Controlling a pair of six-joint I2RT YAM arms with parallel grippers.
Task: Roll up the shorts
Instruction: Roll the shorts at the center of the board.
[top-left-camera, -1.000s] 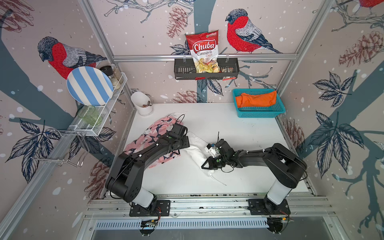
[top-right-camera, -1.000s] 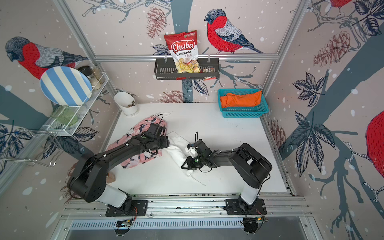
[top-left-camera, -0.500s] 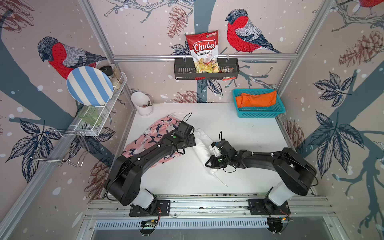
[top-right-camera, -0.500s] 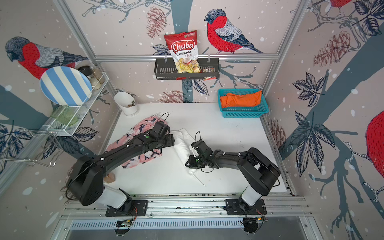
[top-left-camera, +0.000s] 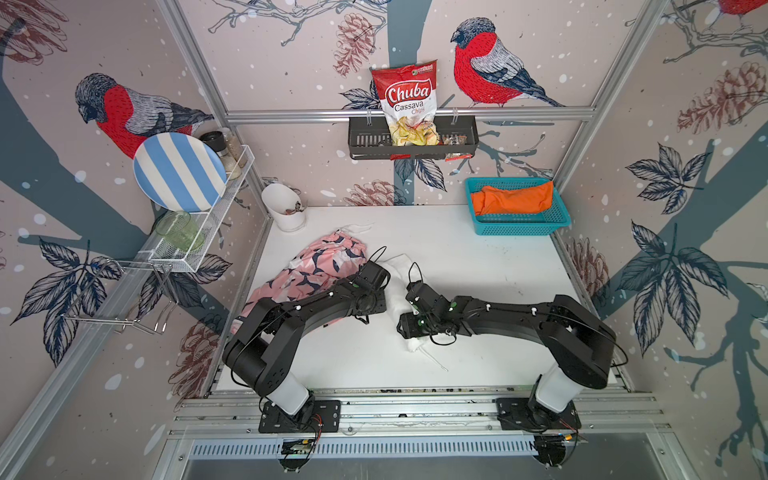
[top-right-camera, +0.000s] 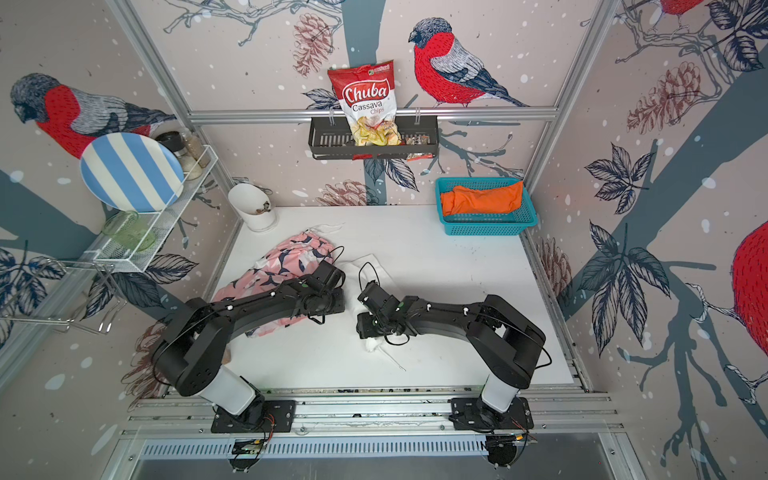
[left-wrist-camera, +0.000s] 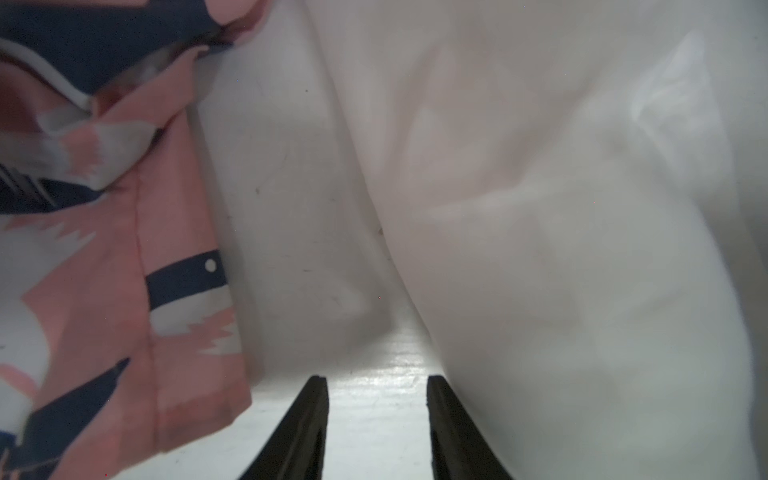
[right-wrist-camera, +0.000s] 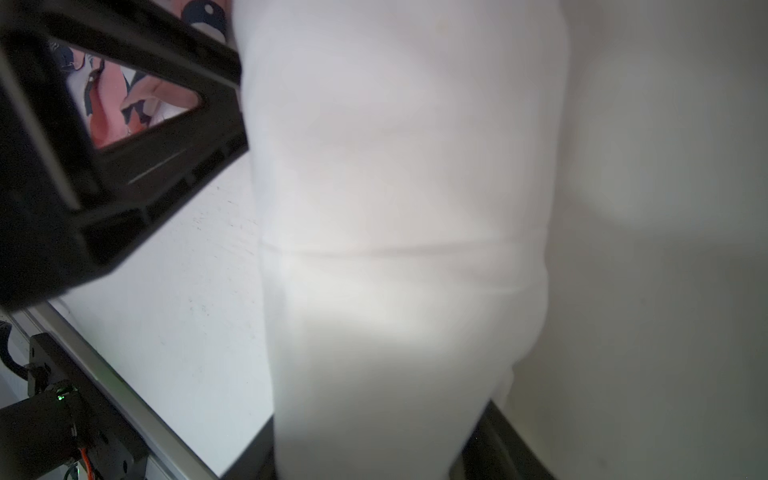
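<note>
White desk (top-left-camera: 478, 291) fills both top views, and at its centre the white shorts (top-left-camera: 397, 268) still lie in a long strip, much as they did a second ago. The left hand (left-wrist-camera: 376, 378) stands open over bare desk beside the cloth, while the right hand (right-wrist-camera: 380, 440) has the strip between its fingers, gripping or not I cannot tell. One turn looks done, so a fresh grasp seems next; the pink shorts (top-left-camera: 316, 270) left of centre lie unrolled.
</note>
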